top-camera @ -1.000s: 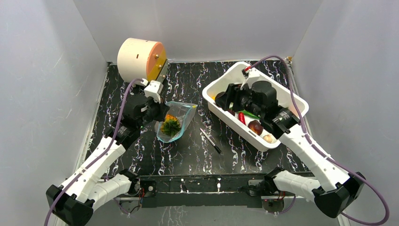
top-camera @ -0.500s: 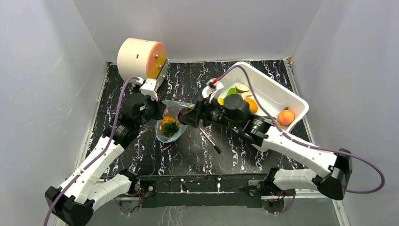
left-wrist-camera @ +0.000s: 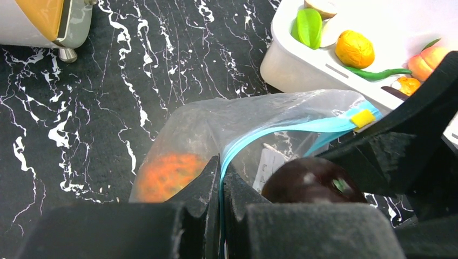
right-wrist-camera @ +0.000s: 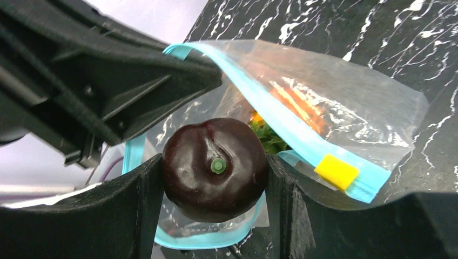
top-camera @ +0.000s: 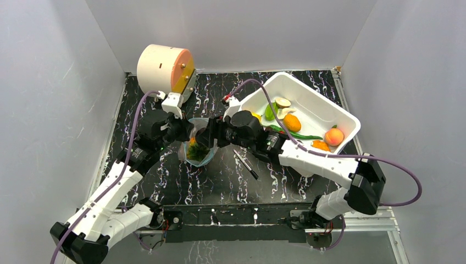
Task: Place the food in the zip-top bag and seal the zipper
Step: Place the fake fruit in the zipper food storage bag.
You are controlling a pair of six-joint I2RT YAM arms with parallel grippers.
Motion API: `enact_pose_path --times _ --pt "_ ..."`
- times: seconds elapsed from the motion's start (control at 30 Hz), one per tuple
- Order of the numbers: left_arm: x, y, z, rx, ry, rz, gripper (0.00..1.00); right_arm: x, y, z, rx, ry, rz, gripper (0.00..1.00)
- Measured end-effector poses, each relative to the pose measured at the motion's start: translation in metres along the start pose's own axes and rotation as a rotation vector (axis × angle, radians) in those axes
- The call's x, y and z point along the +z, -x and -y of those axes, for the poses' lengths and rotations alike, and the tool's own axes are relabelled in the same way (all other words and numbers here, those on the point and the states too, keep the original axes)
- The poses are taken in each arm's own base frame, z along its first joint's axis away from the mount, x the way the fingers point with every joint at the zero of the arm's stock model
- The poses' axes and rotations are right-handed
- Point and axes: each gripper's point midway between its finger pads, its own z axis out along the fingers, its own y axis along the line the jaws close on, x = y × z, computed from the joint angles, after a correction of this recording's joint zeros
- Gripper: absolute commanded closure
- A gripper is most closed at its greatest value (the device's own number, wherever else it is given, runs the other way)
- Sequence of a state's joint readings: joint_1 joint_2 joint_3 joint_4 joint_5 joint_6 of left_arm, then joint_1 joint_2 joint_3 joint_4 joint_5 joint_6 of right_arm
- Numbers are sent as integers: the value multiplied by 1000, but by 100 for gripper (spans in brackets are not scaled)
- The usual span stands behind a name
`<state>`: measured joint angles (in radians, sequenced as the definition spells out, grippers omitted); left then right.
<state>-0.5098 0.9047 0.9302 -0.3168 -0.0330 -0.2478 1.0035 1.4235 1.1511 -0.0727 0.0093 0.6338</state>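
Zip-top bag point(top-camera: 202, 159) largely under left hand point(top-camera: 188, 132), right hand point(top-camera: 209, 135), purple fruit point(right-wrist-camera: 208, 156)

Right arm is out of the white tub point(top-camera: 324, 113) and has swung left across the worktop point(top-camera: 220, 179). Right hand point(top-camera: 213, 133) is now at the mouth of the zip-top bag point(left-wrist-camera: 216, 116), carrying a dark purple fruit point(right-wrist-camera: 215, 170). Top view: tub contents uncovered, bag now partly hidden under that hand. Left hand point(top-camera: 178, 130) has barely moved.
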Motion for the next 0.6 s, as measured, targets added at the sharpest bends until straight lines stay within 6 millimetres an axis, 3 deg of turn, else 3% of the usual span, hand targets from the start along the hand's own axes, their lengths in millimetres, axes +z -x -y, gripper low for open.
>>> enact_pose_path --times 0.23,0.47,0.6 --pt "-6 7 6 -4 -29 23 100 15 12 12 9 -87 48 44" --pt "-6 7 7 -8 -38 26 100 32 7 28 16 -175 30 24" --pt "-5 6 7 -8 -37 23 100 32 9 32 13 -205 28 18"
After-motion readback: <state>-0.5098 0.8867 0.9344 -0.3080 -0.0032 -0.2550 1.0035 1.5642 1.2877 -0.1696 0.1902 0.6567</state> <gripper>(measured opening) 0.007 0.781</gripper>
